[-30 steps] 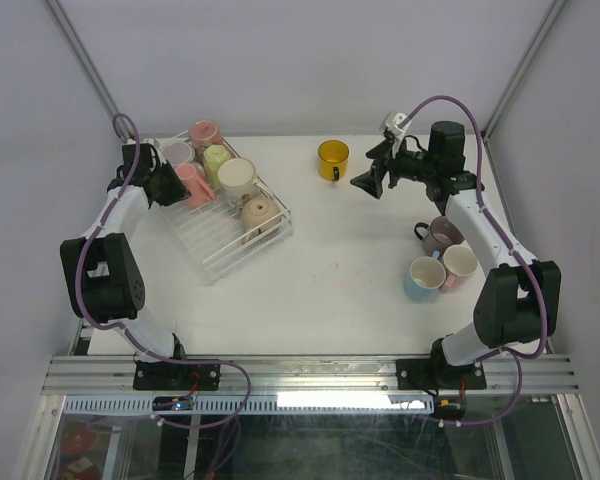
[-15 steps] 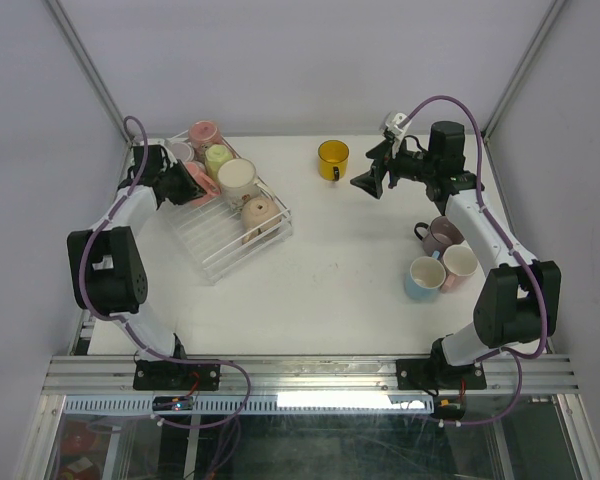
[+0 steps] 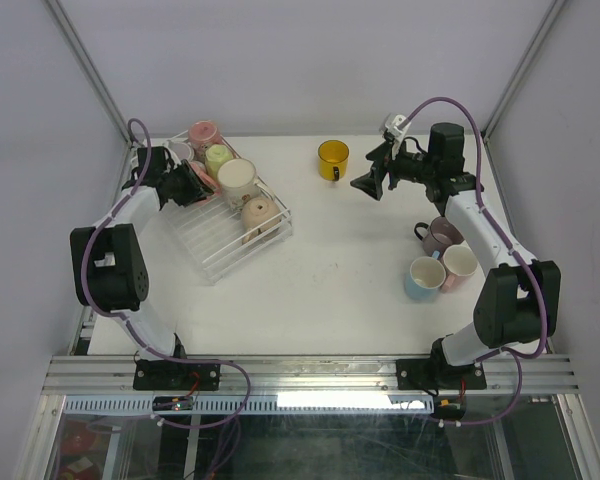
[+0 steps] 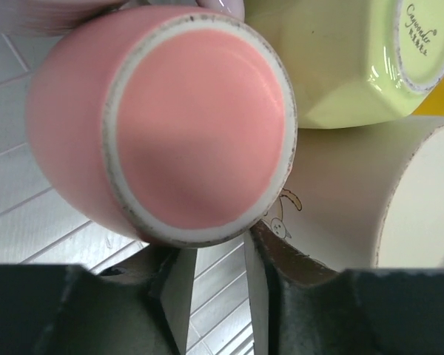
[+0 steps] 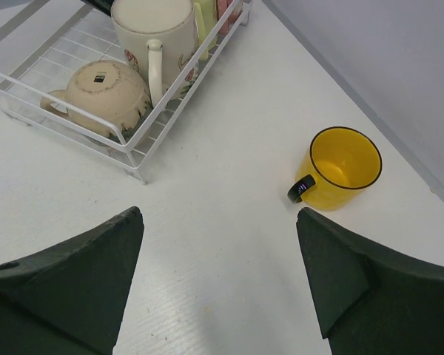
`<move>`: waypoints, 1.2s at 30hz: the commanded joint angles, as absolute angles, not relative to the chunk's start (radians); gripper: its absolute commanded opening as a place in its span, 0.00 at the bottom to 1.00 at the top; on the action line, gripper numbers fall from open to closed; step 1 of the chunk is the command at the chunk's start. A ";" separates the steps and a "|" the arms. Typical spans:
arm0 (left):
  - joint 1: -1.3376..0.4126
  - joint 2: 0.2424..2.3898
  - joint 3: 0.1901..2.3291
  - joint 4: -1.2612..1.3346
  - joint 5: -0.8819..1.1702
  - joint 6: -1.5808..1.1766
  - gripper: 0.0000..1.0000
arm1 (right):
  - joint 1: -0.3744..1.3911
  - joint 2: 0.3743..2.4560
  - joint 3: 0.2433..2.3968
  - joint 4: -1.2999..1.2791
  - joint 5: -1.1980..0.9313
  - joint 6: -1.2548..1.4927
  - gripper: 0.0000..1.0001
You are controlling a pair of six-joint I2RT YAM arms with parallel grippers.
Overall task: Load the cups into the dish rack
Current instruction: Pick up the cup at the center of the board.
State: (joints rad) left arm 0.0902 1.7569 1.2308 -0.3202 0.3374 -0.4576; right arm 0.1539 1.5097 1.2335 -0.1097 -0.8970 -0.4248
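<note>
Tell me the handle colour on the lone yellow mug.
Black; the handle shows best in the right wrist view.

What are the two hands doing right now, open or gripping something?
Left hand: right at the pink cup; open or gripping cannot be told.
Right hand: open, holding nothing.

The left arm (image 3: 123, 212) and right arm (image 3: 488, 232) share white tubular links, bulky black joint housings and a looping purple cable (image 3: 435, 99), with black bases (image 3: 175, 376) on the near silver rail (image 3: 310, 374), the right gripper (image 5: 218, 214) bearing matte black wedge-shaped fingers (image 5: 66, 274).
</note>
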 commanded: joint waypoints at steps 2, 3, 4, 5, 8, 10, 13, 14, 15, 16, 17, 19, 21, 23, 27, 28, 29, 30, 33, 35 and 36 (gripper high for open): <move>0.091 1.629 1.192 -0.247 0.296 -0.419 0.34 | 0.150 1.475 1.250 -0.097 -0.900 -0.436 0.87; 0.092 1.609 1.181 -0.257 0.290 -0.415 0.35 | 0.149 1.482 1.257 -0.101 -0.904 -0.437 0.87; 0.091 1.578 1.166 -0.263 0.281 -0.412 0.35 | 0.149 1.487 1.266 -0.106 -0.907 -0.438 0.87; 0.091 1.551 1.157 -0.268 0.272 -0.407 0.35 | 0.149 1.493 1.272 -0.111 -0.911 -0.438 0.87; 0.091 1.464 1.130 -0.275 0.233 -0.395 0.39 | 0.151 1.513 1.298 -0.125 -0.920 -0.438 0.87; 0.091 1.394 1.121 -0.275 0.209 -0.384 0.41 | 0.150 1.527 1.311 -0.134 -0.926 -0.434 0.87; 0.091 1.308 1.117 -0.266 0.164 -0.372 0.49 | 0.153 1.545 1.337 -0.148 -0.931 -0.414 0.87; 0.091 1.283 1.113 -0.255 0.148 -0.371 0.52 | 0.153 1.552 1.347 -0.155 -0.933 -0.408 0.87; 0.091 1.256 1.109 -0.241 0.132 -0.372 0.57 | 0.155 1.559 1.356 -0.169 -0.933 -0.402 0.87; 0.092 1.230 1.102 -0.226 0.114 -0.375 0.61 | 0.156 1.566 1.368 -0.179 -0.932 -0.397 0.87; 0.093 1.203 1.094 -0.201 0.084 -0.383 0.67 | 0.157 1.573 1.380 -0.190 -0.929 -0.393 0.87; 0.092 1.153 1.071 -0.160 0.044 -0.401 0.75 | 0.160 1.586 1.403 -0.214 -0.923 -0.385 0.87; 0.092 1.104 1.057 -0.125 0.016 -0.422 0.89 | 0.160 1.599 1.438 -0.244 -0.912 -0.378 0.87; 0.092 1.076 1.048 -0.097 0.001 -0.447 0.99 | 0.160 1.613 1.482 -0.306 -0.888 -0.382 0.87; 0.093 1.049 1.035 -0.045 0.019 -0.530 0.99 | 0.151 1.637 1.577 -0.492 -0.822 -0.440 0.87; 0.094 1.046 1.026 -0.025 0.031 -0.554 0.99 | 0.147 1.641 1.594 -0.537 -0.798 -0.455 0.87; 0.094 1.044 1.017 -0.001 0.052 -0.573 0.99 | 0.142 1.641 1.608 -0.588 -0.777 -0.469 0.88; 0.094 1.045 1.009 0.024 0.073 -0.592 0.99 | 0.135 1.639 1.619 -0.625 -0.756 -0.483 0.88; 0.094 1.049 0.993 0.088 0.136 -0.646 0.99 | 0.111 1.623 1.635 -0.728 -0.683 -0.536 0.89; 0.094 1.053 0.986 0.131 0.168 -0.674 0.99 | 0.088 1.603 1.635 -0.786 -0.622 -0.572 0.90; 0.094 1.055 0.981 0.147 0.181 -0.687 0.99 | 0.072 1.596 1.634 -0.814 -0.589 -0.585 0.90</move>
